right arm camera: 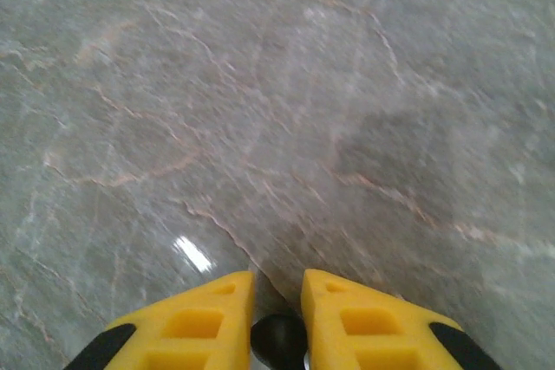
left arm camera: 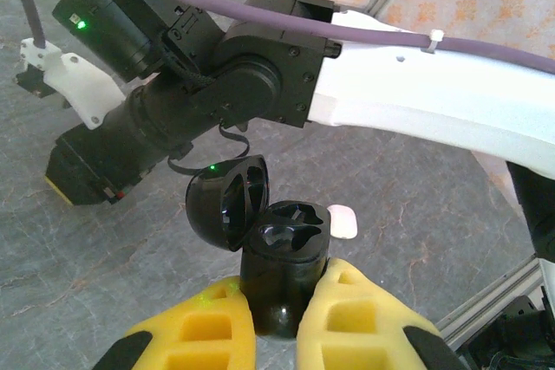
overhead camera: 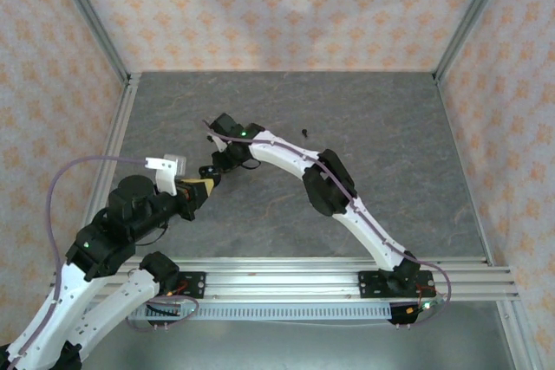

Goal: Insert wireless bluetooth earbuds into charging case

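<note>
Grey marbled table (overhead camera: pixel 399 162), patterned walls (overhead camera: pixel 260 6). Nothing is seated yet as far as you can see.

Your left gripper (left arm camera: pixel 282 296) is clamped on the black charging case (left arm camera: pixel 282 262), roughly upright, with the lid (left arm camera: pixel 227 205) flipped open. Both sockets look empty from the left wrist.

Your right gripper (right arm camera: pixel 277 279) has its fingers close together, pinching a small black rounded piece I read as a black earbud (right arm camera: pixel 277 340). It sits low between the pads and is mostly hidden, so its orientation is unclear. From the left wrist, that gripper is beside the case on the lid side, not over the sockets.

A small white rounded item (left arm camera: pixel 343 220) lies on the table just behind the case. I can't tell whether it's the white earbud or something else. A tiny black piece (overhead camera: pixel 305 132) lies loose on the table, well apart from both grippers, likely a second black bud.

Status: case open and presented, one bud apparently picked, none inserted.

Left for you: line the bud up over a socket, seat it, then fetch the rest.

Risk: the bud twisting in the pads on the way in.
</note>
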{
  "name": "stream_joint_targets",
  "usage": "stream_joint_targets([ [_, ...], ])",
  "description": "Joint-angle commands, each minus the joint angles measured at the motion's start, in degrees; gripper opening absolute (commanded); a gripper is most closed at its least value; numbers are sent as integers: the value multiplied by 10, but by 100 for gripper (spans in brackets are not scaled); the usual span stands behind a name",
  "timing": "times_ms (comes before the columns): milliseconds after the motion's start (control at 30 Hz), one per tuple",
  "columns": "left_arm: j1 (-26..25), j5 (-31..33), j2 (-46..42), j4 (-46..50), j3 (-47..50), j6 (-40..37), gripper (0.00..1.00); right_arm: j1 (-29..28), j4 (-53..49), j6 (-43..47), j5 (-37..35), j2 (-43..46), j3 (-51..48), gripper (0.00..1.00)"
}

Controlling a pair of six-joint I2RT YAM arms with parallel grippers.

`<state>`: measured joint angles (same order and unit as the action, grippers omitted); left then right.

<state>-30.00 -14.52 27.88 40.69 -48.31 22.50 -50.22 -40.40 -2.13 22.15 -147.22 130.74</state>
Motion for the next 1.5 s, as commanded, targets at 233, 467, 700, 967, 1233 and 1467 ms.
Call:
stream_joint_targets([
  [233,-1,-17,44,-62,3,11,0,66,-48,-78,-43,113,-198,19],
  [467,-1,-22,69,-81,2,7,0,96,-20,-127,-53,186,-328,20],
  [700,-1,-25,88,-101,8,3,0,106,-8,-169,-43,231,-395,21],
  [967,-1,-29,109,-109,3,-10,0,106,-21,-213,-46,235,-393,22],
  [1233,-1,-28,119,-113,3,-17,0,107,-62,-244,-56,226,-370,30],
  [1467,-1,-28,122,-113,3,-22,0,109,-78,-250,-31,241,-356,37],
])
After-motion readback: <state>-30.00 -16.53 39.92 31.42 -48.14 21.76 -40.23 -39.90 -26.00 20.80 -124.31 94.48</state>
